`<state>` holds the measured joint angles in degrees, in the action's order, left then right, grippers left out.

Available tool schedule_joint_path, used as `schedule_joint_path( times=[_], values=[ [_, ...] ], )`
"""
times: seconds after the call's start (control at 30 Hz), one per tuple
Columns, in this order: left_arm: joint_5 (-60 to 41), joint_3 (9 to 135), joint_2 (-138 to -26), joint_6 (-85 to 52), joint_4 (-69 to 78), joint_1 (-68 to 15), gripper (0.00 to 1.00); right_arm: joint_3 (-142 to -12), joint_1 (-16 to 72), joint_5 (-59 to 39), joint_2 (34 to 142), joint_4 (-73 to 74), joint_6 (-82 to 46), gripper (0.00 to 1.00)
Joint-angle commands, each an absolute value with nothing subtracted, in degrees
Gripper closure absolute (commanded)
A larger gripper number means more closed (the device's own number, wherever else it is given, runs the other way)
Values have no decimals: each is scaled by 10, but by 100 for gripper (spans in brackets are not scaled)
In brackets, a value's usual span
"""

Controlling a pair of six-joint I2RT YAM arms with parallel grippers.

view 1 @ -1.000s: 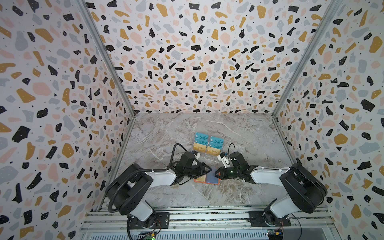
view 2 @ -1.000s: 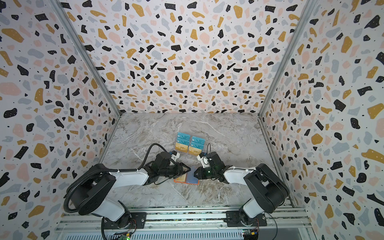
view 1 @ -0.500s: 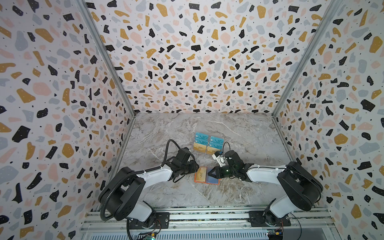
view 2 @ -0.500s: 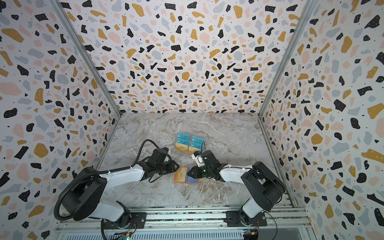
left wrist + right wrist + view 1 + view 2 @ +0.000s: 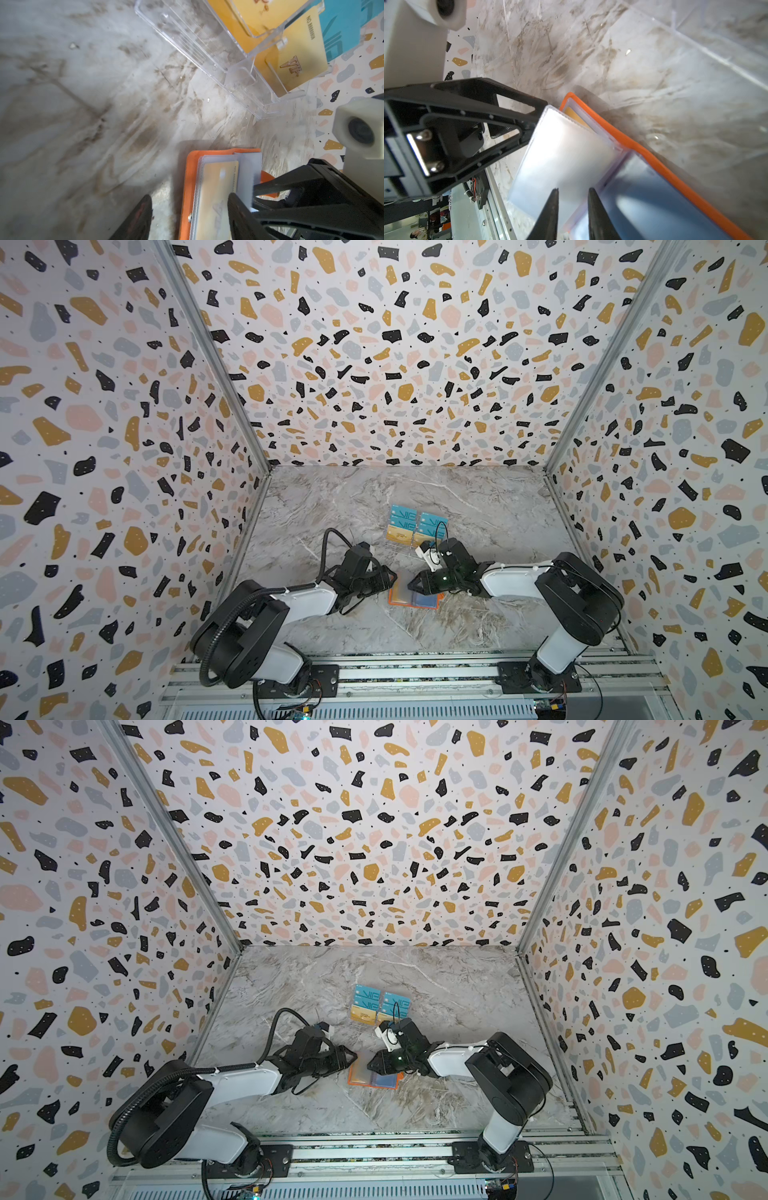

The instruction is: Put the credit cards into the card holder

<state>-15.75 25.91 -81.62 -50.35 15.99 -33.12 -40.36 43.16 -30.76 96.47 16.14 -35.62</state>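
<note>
Card holder [image 5: 412, 600] lies open, gold card [image 5: 215, 187] sleeved; left claw [image 5: 189, 196] spread, right claw [image 5: 573, 190] seemingly barely parted.

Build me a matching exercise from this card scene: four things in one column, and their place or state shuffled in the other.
Things
1. orange card holder
2. clear acrylic stand
3. gold card apart from the stand
4. teal VIP cards

Place or state
A. propped in the stand's rear tiers
B. tucked inside a clear sleeve
C. lying open on the marble table
D. see-through, standing farther from the robot than the holder

Pairs: 1-C, 2-D, 3-B, 4-A
</note>
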Motion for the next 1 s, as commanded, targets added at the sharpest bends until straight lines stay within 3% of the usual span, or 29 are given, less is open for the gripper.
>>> schedule_joint_path(
  times=[0.0, 0.47, 0.73, 0.97],
  values=[
    [-161, 248, -808, -526, 190, -327, 39, -423, 437, -296, 974, 141, -342, 73],
    [-194, 210, -798, -554, 219, -329, 46, -452, 450, -294, 1001, 115, -318, 72],
    [-97, 212, -669, -569, 73, -329, 41, -464, 461, -287, 1005, 85, -280, 71],
    [-115, 236, -655, -560, 46, -329, 41, -481, 469, -297, 1021, 63, -241, 71]
  ],
)
